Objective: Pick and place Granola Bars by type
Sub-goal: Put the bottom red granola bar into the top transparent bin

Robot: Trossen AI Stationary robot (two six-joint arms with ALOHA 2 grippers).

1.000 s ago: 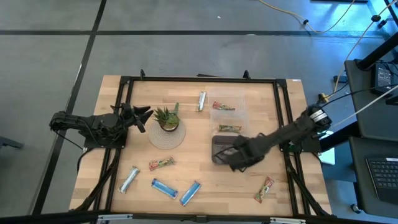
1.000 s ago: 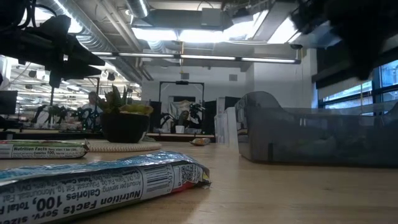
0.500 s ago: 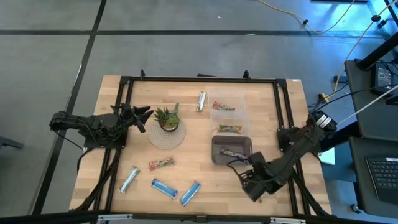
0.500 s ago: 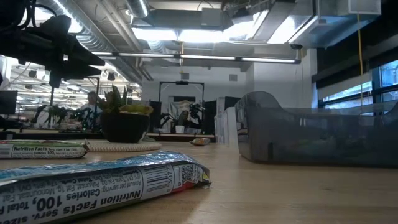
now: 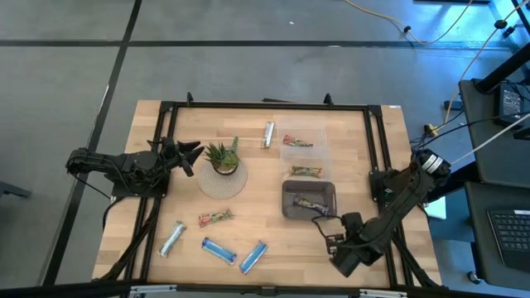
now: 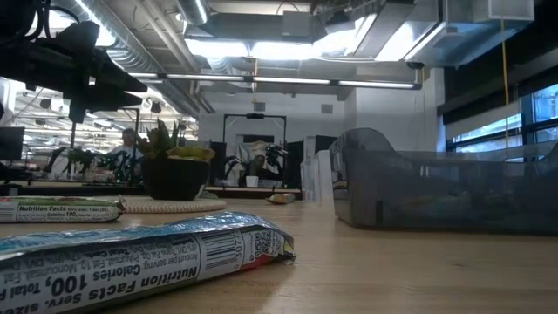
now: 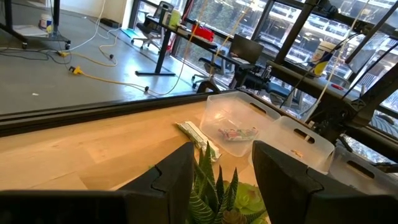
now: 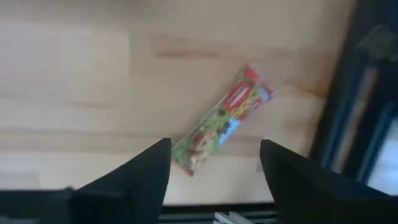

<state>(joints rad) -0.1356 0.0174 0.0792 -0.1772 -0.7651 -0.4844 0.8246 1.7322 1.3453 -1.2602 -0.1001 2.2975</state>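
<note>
Hovering over a green-red bar (image 8: 222, 122) near the table's front right, the right gripper (image 8: 214, 180) is standing open; next, descending and closing around it.

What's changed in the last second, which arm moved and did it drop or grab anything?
The right gripper swung from over the dark bin, where a purple bar now lies, to the table's near right corner. Its open jaws now hang above a green-and-red bar, not yet gripping it. The left gripper, the plant and the other bars stayed put.
</note>
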